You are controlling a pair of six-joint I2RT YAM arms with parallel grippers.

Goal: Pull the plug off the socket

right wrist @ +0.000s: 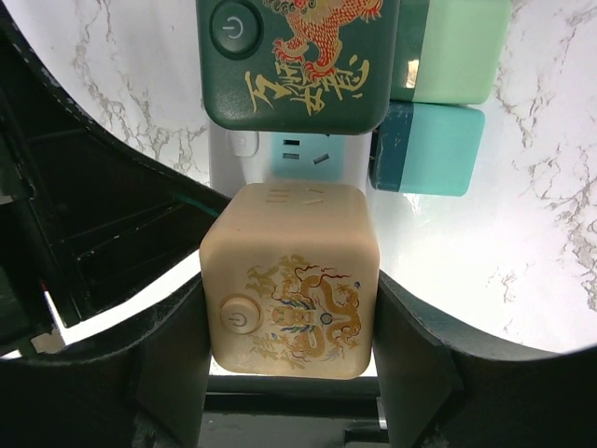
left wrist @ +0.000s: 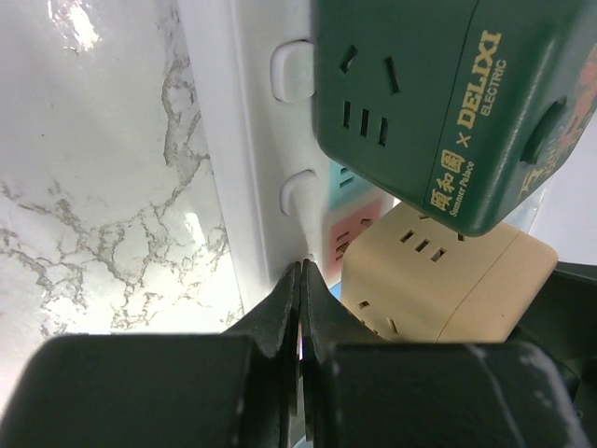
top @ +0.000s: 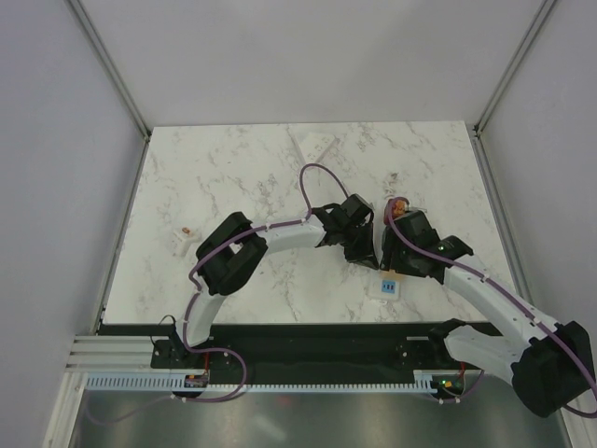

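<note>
- The beige cube plug (right wrist: 289, 280), printed with a gold dragon and a round power button, is held just above a white power strip (left wrist: 247, 140), out of its socket. The strip lies flat on the marble worktop (top: 233, 168), right of centre, between the two arms.
- The plug looks like rigid, smooth moulded plastic, probably light. Its prongs are already out of the socket, so no further pull or twist is needed to free it. The two flat opposite side faces are the natural hold, though their gloss could let pads slip.
- The right gripper (right wrist: 289, 350) straddles the cube, its jaws pressed one against each side face, apparently clamped on it.
- The left gripper (left wrist: 303, 289) has its jaws together, tips at the strip's white edge beside a rocker switch. Whether they press on it is unclear.
- A dark green cube (right wrist: 294, 56) is plugged in next along the strip, with an empty socket showing between the two.
- A mint block (right wrist: 457, 47) and a teal block (right wrist: 429, 149) sit beside it.
</note>
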